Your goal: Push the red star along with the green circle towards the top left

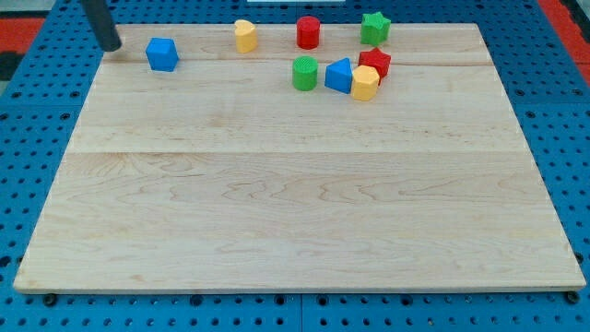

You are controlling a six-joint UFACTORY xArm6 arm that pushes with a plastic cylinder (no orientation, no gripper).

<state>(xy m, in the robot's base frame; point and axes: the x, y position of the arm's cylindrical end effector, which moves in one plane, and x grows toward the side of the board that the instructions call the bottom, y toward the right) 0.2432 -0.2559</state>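
My tip [110, 46] waits at the counter [295, 203] corner, no jaws fitted, far left of the green circle [304, 73], with the red star [375, 63] just right, behind a blue triangle [339, 76]

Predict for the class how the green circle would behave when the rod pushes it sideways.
The green circle is squat with a flat base, so it probably slides rather than tips. Its round side may slip off my tip. The smooth wooden board likely offers little grip.
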